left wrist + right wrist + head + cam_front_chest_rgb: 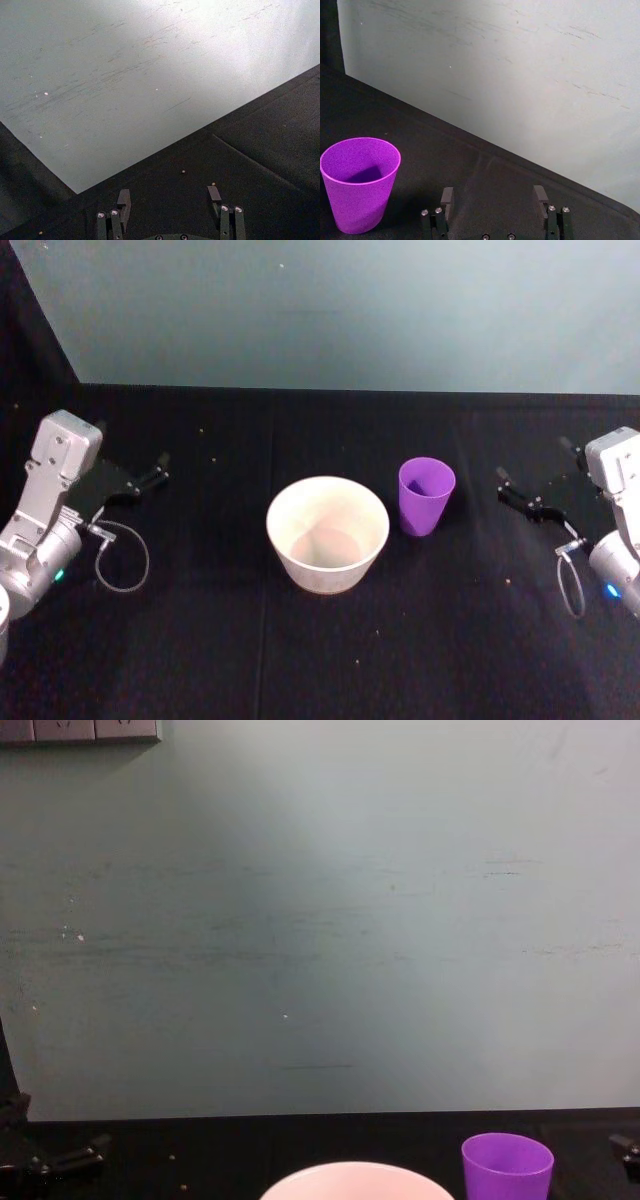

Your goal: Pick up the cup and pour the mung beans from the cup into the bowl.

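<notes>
A: Left side first. How's the left end effector (169, 196)?
B: It sits at the far left of the black surface (300, 670). Fingers are spread wide w/ nothing btwn them, and they're clear of the task items. A thin cable loop (125, 562) hangs by its wrist.

A: Next over?
B: The bowl (325, 583), approx. mid-surface. It's upright, pale pinkish-white and much wider than the cup.

A: And the cup?
B: The cup (425, 502) is bright purple and upright, just right of the bowl. There's a small gap, so they're not touching. Its inside is partly in shadow, so I can't tell the contents.

A: Right side?
B: The right end effector (494, 192) is at the far right edge of the surface. Its fingers are also spread apart and grip nothing. The cup stands apart from it, btwn it and the bowl. The right wrist view has the cup off to one side of the fingers, not btwn them.

A: Counts?
B: 2 end effectors, 1 bowl, 1 cup. There are also a few tiny loose specks (183, 171) on the surface. A pale grey-green wall (350, 310) runs along the back.
</notes>
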Robot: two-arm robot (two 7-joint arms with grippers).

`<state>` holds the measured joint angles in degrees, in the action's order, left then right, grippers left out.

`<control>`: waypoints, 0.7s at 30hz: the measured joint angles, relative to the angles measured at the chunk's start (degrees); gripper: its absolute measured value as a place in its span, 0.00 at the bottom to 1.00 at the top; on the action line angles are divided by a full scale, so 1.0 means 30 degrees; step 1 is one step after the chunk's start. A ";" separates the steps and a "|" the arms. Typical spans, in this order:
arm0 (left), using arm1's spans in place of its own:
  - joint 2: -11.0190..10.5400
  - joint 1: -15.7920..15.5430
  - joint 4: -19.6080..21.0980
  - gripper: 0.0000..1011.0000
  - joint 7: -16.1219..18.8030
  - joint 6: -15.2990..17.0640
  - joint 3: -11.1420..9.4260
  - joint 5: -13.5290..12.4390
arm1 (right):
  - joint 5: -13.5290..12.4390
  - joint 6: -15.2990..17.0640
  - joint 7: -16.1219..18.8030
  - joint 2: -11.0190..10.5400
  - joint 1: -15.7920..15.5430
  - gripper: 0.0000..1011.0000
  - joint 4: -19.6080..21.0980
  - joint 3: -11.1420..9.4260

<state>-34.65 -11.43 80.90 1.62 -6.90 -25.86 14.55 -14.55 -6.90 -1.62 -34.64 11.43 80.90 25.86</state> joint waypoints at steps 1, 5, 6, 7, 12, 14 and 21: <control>0.0000 -0.0001 0.0000 0.99 0.0000 0.0000 -0.0001 -0.0001 | 0.0001 0.0000 0.0000 -0.0001 0.0000 0.99 0.0000 0.0000; 0.0000 -0.0002 0.0000 0.99 0.0000 -0.0001 -0.0001 0.0000 | 0.0002 -0.0001 0.0001 -0.0001 0.0000 0.99 0.0001 -0.0001; 0.0000 -0.0001 0.0000 0.99 0.0000 -0.0001 -0.0001 0.0000 | 0.0001 0.0000 0.0000 -0.0001 0.0000 0.99 0.0000 -0.0001; 0.0000 -0.0001 0.0000 0.99 0.0000 0.0000 -0.0001 0.0000 | 0.0001 0.0000 0.0000 -0.0001 0.0000 0.99 0.0000 0.0000; 0.0000 -0.0001 0.0000 0.99 0.0000 -0.0001 -0.0001 0.0000 | 0.0001 0.0000 0.0001 -0.0001 0.0000 0.99 0.0000 -0.0001; 0.0000 -0.0001 -0.0001 0.99 0.0000 -0.0001 -0.0001 0.0000 | 0.0001 0.0000 0.0000 -0.0001 0.0000 0.99 0.0000 0.0000; 0.0000 -0.0001 0.0000 0.99 0.0000 -0.0001 -0.0001 0.0000 | 0.0002 0.0000 0.0001 -0.0001 0.0000 0.99 0.0000 0.0000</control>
<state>-34.65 -11.43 80.90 1.62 -6.91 -25.86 14.55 -14.55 -6.90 -1.62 -34.65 11.43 80.90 25.86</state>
